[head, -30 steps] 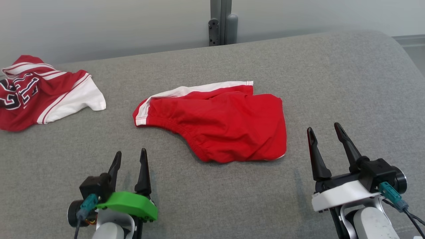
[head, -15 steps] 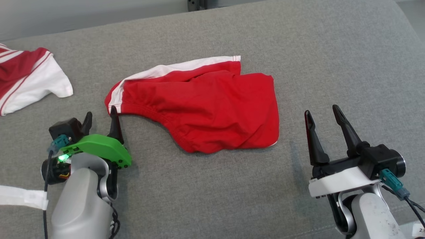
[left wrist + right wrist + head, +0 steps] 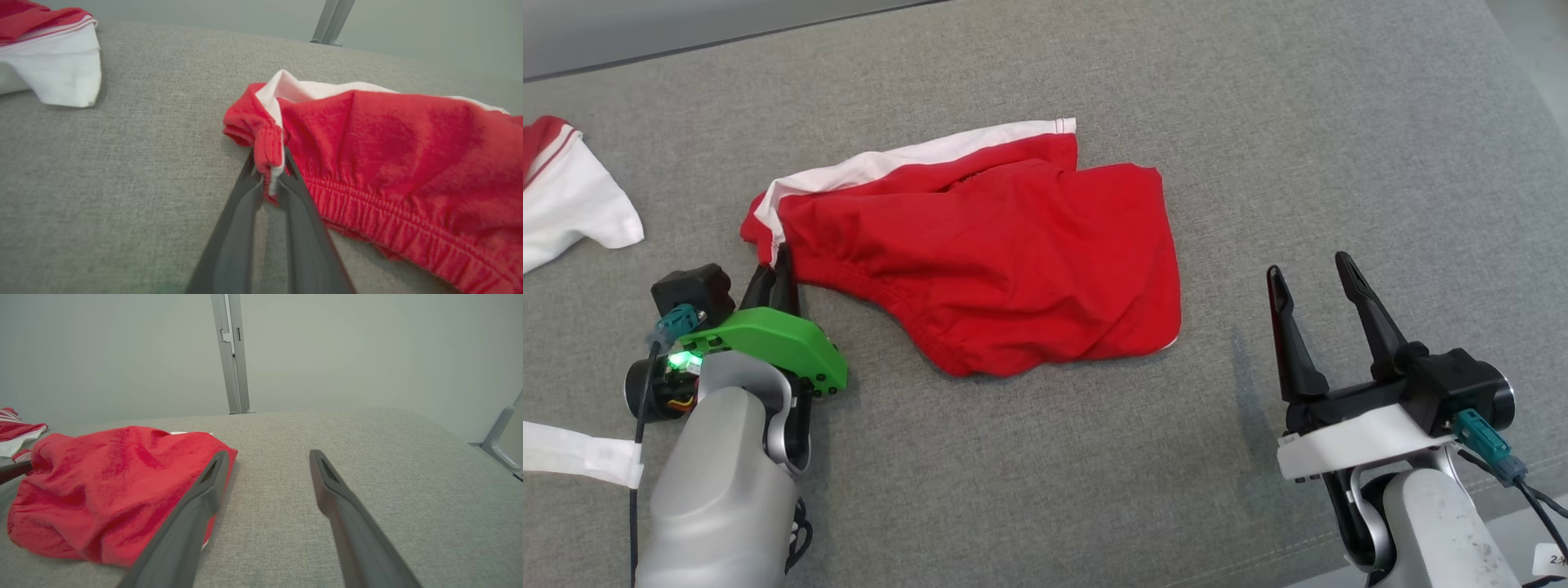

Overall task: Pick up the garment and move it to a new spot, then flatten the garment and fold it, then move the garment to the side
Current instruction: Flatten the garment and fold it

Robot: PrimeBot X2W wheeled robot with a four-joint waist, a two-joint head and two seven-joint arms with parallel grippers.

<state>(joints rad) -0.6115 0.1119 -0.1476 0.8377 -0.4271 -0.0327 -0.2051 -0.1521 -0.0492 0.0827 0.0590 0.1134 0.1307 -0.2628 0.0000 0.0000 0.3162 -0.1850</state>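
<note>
Surface point(image 3: 1258, 122): grey fabric; pale wall point(image 3: 122, 355) and metal post point(image 3: 231, 355) behind.
Garment point(image 3: 996, 261): red, rumpled, lying mid-surface.
Left pincer point(image 3: 774, 269): low, pinching the garment's waistband corner.
Right pincer point(image 3: 1307, 267): spread, near the garment's right edge, not touching.

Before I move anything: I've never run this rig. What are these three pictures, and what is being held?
You are driving a two-armed robot. The wide picture comes from its head, looking down at a grey cushion. The other two come from cameras on its wrists, each looking along that arm's own two dark fingers.

Red shorts lie rumpled in the middle of the cushion. A red-and-white jersey lies at the far left.

The left gripper, the one with the green cover, is shut on the waistband corner of the shorts. The left wrist view shows the cloth pinched between its fingers. The right gripper is open and holds nothing, off to the right of the shorts.
</note>
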